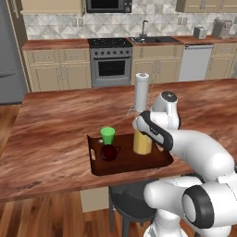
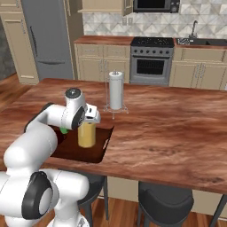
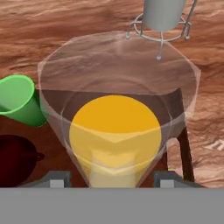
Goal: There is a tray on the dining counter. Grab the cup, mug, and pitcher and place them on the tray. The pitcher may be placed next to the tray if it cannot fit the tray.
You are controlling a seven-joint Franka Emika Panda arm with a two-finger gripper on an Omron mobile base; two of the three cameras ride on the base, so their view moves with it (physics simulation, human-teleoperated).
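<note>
Closest to the hand camera stands the pitcher [image 3: 116, 131], its clear glass wall and orange-yellow liquid seen from above, with the gripper [image 3: 109, 180] straddling it: one dark finger tip sits at each side of the glass, jaws spread, though whether the tips touch the wall cannot be told from this angle. Largest of all is the dining counter [image 1: 55, 125], a long reddish-brown wood-grain top running across both base views. On its near edge lies the tray [image 1: 99, 169], dark brown with raised edges and a cut-out handle at its short end. The pitcher [image 1: 142, 142] stands upright on the right part of the tray, under the white arm's hand; from the right base view the pitcher [image 2: 87, 134] shows the same place. Beyond the tray a paper towel roll [image 1: 141, 90] stands upright on its wire holder on the counter. At the tray's left part the green cup [image 1: 108, 135] stands upright, and just in front of it, the dark maroon mug [image 1: 109, 152].
</note>
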